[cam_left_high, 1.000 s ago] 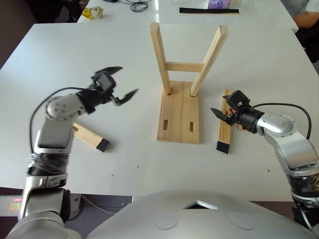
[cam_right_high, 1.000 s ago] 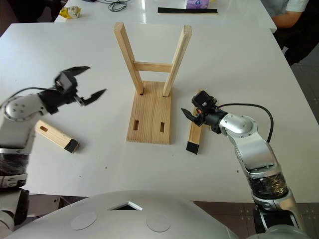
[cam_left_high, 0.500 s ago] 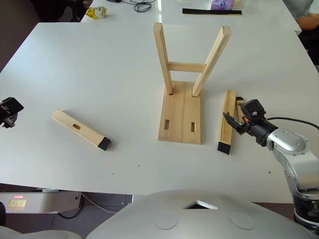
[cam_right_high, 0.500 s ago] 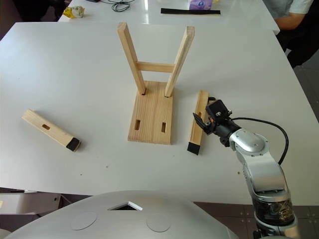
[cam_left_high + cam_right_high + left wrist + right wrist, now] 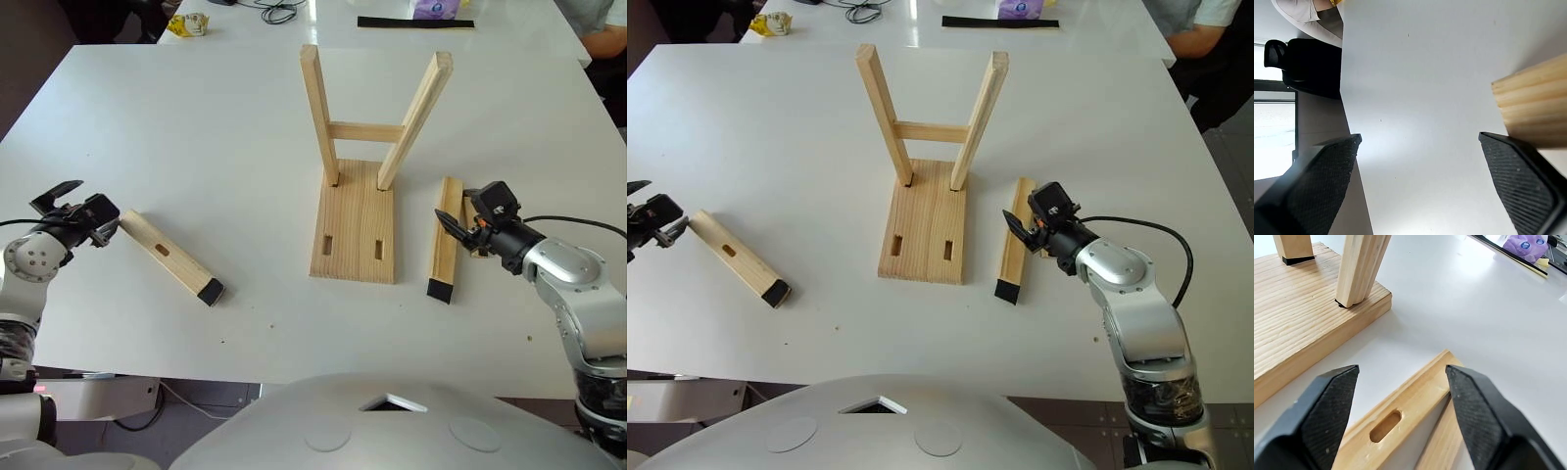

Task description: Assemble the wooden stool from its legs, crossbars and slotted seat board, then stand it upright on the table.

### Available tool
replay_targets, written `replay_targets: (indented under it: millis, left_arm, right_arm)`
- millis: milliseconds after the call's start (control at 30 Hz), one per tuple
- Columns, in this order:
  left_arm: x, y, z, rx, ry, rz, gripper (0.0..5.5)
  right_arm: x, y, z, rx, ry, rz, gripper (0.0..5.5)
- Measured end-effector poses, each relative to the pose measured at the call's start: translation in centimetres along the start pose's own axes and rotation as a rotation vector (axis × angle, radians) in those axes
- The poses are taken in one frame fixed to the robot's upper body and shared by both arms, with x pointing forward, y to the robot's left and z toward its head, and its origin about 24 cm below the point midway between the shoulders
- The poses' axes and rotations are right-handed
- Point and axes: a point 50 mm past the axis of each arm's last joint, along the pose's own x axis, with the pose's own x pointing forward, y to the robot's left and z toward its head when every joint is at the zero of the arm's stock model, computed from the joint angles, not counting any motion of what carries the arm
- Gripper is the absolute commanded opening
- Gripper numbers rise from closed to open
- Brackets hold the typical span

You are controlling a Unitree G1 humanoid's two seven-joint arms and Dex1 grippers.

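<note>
1 slotted leg just beside left gripper

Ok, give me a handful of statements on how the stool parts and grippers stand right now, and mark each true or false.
1. Two legs stand in the far slots of the seat board, joined by a crossbar. True.
2. Every slot in the seat board is filled. False: the two near slots are empty.
3. The right gripper is shut on the right loose leg. False: it is open, fingers spread over that leg.
4. The left loose leg lies flat on the table, one end by the open left gripper. True.
5. The stool stands on its legs. False: the seat board lies flat, legs pointing up.
</note>
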Motion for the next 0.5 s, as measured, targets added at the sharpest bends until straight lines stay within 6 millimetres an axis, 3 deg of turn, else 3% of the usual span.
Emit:
replay_targets:
  millis: [300,500]
  left_arm:
    - [2.0,-2.2,6.2,-0.120,-0.192,-0.009,4.47]
    - [1.9,-3.7,9.4,-0.212,-0.284,-0.067,4.47]
  right_arm:
    - [0.9,0.1,0.4,-0.012,-0.002,0.028,3.29]
    - [1.1,0.2,0.5,-0.016,-0.003,0.034,3.29]
